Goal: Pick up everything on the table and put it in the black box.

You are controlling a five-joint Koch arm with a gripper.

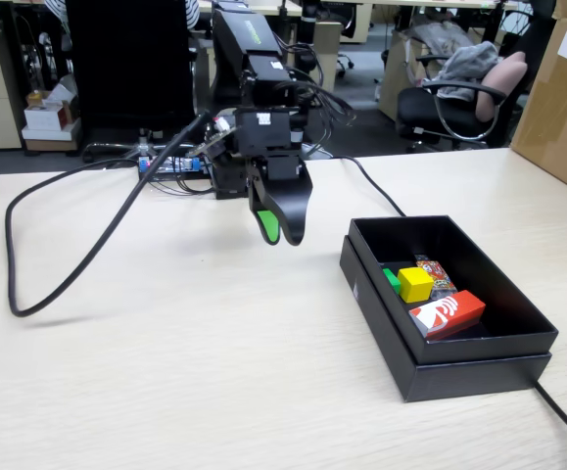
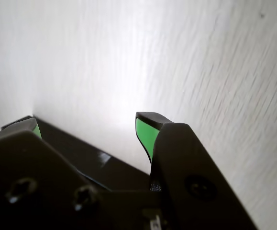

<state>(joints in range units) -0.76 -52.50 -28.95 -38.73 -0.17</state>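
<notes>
**Claw raised beside the loaded black box**

Fixed view: the black box (image 1: 430, 377) sits on the counter (image 1: 165, 382). Inside it lie the yellow cube (image 1: 415, 284), the green cube (image 1: 392, 281) touching it, the red-and-white carton (image 1: 447, 313) nearest the box's front wall, and an orange-printed packet (image 1: 435, 273) behind the yellow cube. The claw (image 1: 281, 233) hangs left of the box, above the counter. Wrist view: the claw (image 2: 88, 125) is parted, gripping nothing.

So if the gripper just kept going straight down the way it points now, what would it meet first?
Most likely bare table. The gripper hangs empty, tips down, left of the black box in the fixed view, and the wrist view shows only wood grain ahead.
</notes>
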